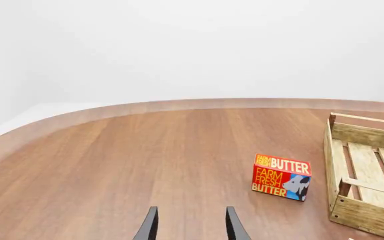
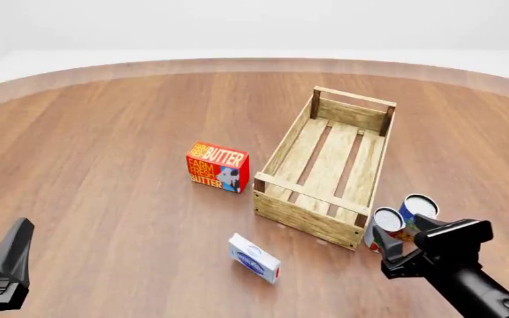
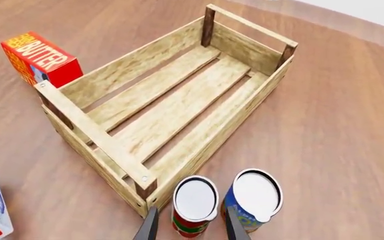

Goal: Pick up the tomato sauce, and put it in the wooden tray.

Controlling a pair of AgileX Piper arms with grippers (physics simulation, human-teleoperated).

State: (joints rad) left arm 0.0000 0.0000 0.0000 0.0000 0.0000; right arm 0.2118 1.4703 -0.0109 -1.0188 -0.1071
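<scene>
The tomato sauce [image 3: 195,202] is a small can with a silver top and a red, white and green label. It stands upright on the table just outside the near right corner of the wooden tray [image 3: 132,65]. My right gripper [image 3: 192,227] is open, with one finger on each side of the can. In the front view the can [image 2: 386,224] stands right before the right gripper [image 2: 389,245], beside the empty tray [image 2: 306,218]. My left gripper [image 1: 190,227] is open and empty above bare table, low at the left of the front view [image 2: 7,262].
A blue-and-yellow labelled can [image 2: 418,209] touches or nearly touches the tomato sauce on its right. A red butter box [image 2: 217,167] stands left of the tray. A white-and-blue carton [image 2: 254,258] lies in front of the tray's near left corner.
</scene>
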